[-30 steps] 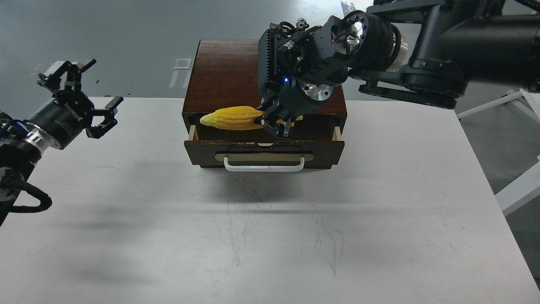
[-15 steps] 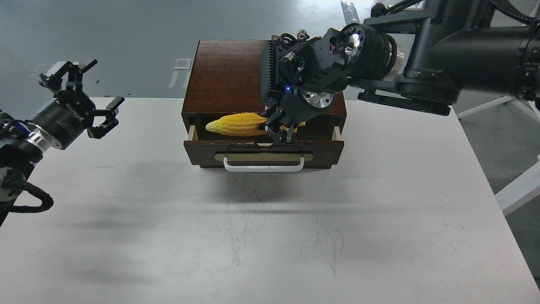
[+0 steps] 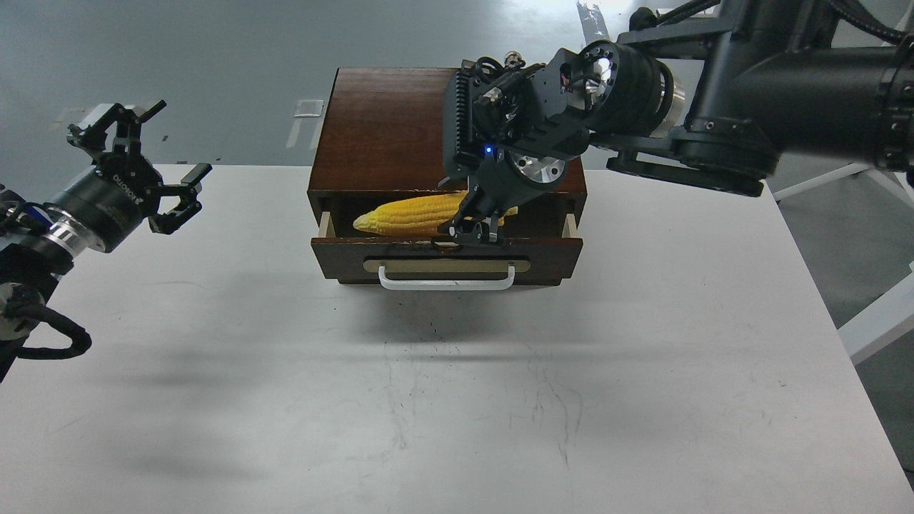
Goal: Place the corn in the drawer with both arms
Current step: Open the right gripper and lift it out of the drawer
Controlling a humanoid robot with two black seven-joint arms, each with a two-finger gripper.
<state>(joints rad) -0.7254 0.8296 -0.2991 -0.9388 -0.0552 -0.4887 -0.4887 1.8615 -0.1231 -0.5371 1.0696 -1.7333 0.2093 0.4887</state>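
The yellow corn (image 3: 410, 214) lies across the open drawer (image 3: 446, 251), its pointed tip to the left and its right end peeking out to the right of my right gripper (image 3: 473, 227). That gripper points down into the drawer at the corn's right part. Whether its fingers still clamp the corn there is not clear. The drawer is pulled out a little from the brown wooden box (image 3: 385, 128); its white bar handle (image 3: 446, 280) faces me. My left gripper (image 3: 153, 160) is open and empty, held above the table's far left, well away from the drawer.
The box stands at the back middle of the white table (image 3: 457, 400). My thick right arm (image 3: 750, 86) crosses the upper right above the box's right side. White frame legs (image 3: 882, 314) stand beyond the table's right edge.
My right gripper has lowered the corn from level with the box's front edge into the drawer, shifting it slightly right. My left arm has barely moved.
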